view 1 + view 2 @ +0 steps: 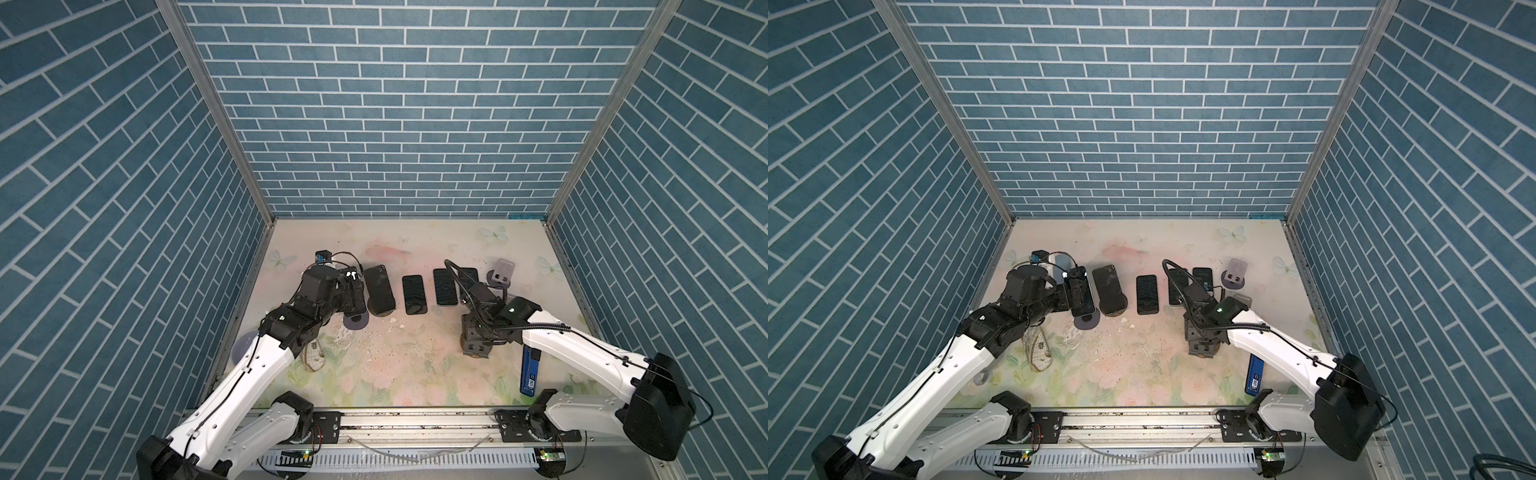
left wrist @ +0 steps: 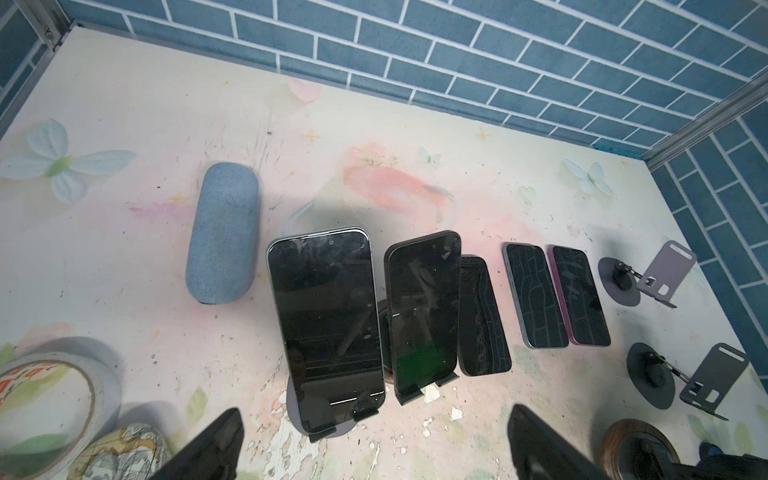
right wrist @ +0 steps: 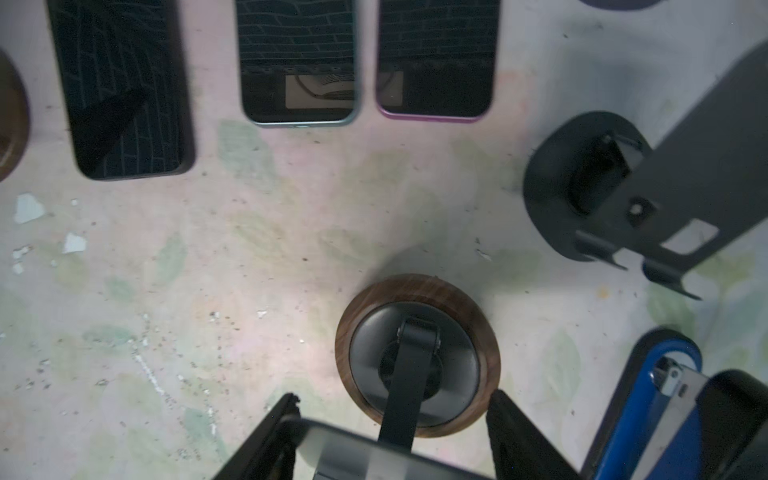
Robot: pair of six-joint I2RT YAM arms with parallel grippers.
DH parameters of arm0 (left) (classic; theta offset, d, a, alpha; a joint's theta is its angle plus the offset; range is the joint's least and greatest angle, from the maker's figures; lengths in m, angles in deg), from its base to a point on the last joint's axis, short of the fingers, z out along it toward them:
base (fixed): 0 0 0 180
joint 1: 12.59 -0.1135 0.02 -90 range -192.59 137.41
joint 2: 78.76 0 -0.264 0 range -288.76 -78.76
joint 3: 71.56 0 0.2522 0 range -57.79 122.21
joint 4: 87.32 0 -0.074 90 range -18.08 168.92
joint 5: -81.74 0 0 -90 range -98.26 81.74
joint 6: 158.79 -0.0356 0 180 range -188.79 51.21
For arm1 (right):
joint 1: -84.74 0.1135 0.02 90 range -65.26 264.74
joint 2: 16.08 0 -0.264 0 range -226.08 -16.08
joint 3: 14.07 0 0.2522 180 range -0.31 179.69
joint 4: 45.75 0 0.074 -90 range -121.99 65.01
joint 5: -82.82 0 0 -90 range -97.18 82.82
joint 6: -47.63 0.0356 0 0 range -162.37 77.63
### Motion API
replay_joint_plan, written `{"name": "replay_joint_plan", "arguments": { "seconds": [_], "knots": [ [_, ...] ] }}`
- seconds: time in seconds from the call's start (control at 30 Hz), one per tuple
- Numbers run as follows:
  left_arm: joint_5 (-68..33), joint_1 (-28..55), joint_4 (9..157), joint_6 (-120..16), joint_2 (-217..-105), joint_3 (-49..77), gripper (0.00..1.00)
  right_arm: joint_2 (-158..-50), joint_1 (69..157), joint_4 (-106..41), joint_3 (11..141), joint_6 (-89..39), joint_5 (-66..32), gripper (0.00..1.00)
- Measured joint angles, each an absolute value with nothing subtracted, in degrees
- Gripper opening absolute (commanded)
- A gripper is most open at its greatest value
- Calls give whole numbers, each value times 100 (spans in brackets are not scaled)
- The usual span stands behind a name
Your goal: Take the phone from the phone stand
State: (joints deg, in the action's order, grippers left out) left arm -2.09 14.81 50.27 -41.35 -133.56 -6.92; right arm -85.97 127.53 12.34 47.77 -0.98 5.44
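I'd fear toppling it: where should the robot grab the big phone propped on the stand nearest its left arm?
Probably grip the big phone across its long edges, upper half, coming from above with the left gripper. It leans back, bottom edge hooked in the stand, so only upward is free.

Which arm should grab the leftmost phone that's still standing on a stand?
Left. The left gripper, open, faces that phone directly; the right gripper is busy, closed on a grey slab above the wooden-base stand.
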Motion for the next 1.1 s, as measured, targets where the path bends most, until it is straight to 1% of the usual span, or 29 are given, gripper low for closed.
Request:
{"name": "replay_joint_plan", "arguments": {
  "seconds": [0.37, 0.6, 1.1],
  "knots": [
    [-121, 1558, 5060, -4168, -13693, -445, 100, -7703, 11754, 1348, 4062, 159, 491, 62],
    [-97, 1588, 5196, -4249, -14043, -240, 100, -7465, 11343, 1315, 3876, 243, 417, 69],
    [-75, 1623, 5362, -4375, -14637, -13, 100, -7550, 11028, 1309, 3852, 153, 526, 85]
  ]
}}
